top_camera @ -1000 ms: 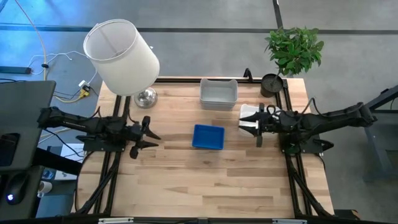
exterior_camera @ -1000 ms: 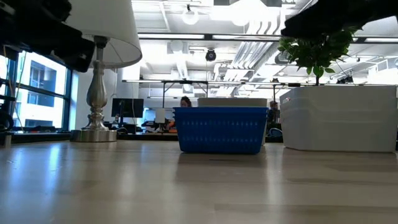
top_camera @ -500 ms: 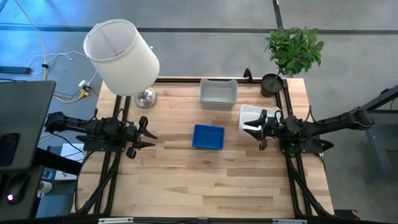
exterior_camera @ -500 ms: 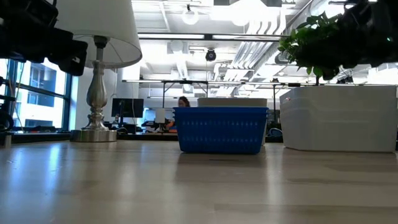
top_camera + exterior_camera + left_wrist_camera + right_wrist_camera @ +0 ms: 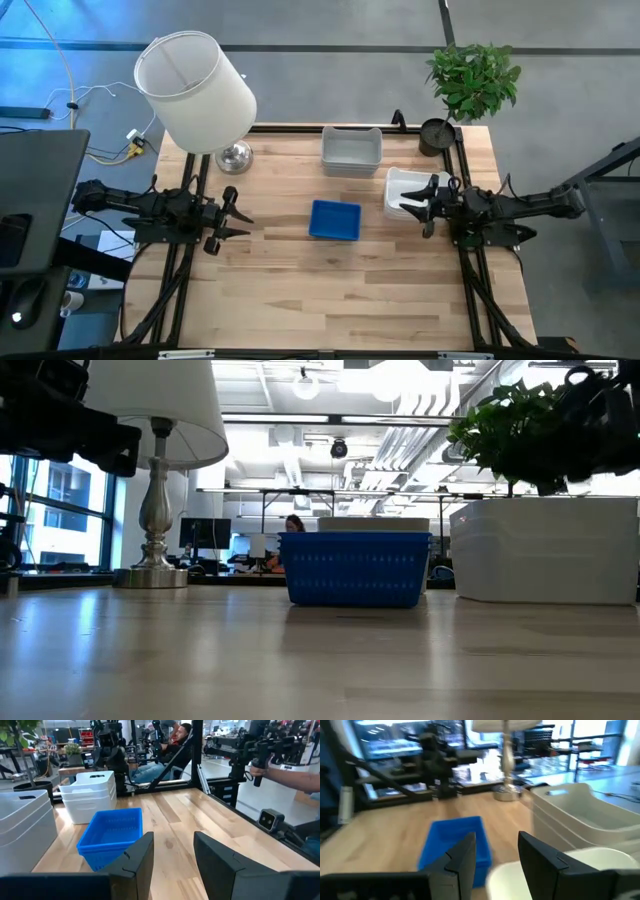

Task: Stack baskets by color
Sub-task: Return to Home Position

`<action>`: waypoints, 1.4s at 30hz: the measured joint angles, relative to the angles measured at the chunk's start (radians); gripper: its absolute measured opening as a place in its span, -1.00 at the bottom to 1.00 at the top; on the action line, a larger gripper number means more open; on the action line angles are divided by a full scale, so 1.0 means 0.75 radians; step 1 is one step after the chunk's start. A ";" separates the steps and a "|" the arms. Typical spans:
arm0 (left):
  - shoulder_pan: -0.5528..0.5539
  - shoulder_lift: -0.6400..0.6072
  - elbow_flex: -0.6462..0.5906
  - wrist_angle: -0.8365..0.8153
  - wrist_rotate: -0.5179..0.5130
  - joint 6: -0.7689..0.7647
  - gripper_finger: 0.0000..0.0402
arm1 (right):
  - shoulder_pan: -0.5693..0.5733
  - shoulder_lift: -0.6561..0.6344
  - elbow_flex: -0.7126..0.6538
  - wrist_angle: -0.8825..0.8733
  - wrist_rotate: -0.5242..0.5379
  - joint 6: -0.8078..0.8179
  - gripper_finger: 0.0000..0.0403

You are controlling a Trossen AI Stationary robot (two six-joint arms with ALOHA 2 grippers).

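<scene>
Baskets: three single-colour stacks stand on the table (image 5: pixel 350 290); the sorting looks finished.
Blue stack (image 5: pixel 334 220): the landmark here, untouched by either arm.
Grey stack (image 5: pixel 351 152): just beyond the blue stack, toward the far edge and apart from it.
White stack (image 5: pixel 400 182): right of the blue stack, near but not touching (several tiers show in the left wrist view).
Left gripper (image 5: pixel 238 213): well left of the blue stack and pointing at it; its fingers (image 5: pixel 140 862) are spread with nothing between them.
Right gripper (image 5: pixel 418 207): right of the blue stack, over the white stack's outer part; its fingers (image 5: pixel 462 857) are parted and empty.
Step in hand: retiring both arms to rest, I judge. The right arm should rise first, then draw straight back, so no fingertip hooks the white rim and drags the stack.
Left arm's way: only bare wood nearby, nothing to snag.
Around: a lamp (image 5: pixel 195 90) stands far-left of the blue stack and a potted plant (image 5: pixel 473 78) far-right; neither lies on a retreat line.
Room: a person (image 5: pixel 172 740) sits beyond the table, clear of the arms.
</scene>
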 joint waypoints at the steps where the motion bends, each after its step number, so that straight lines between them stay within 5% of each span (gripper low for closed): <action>1: 0.000 0.000 0.001 0.000 0.000 -0.008 -0.37 | 0.000 -0.014 0.000 0.001 -0.026 0.000 -0.33; 42: 0.000 0.000 0.002 0.001 0.000 -0.019 -0.37 | 0.000 -0.069 -0.001 -0.004 -0.040 0.025 -0.33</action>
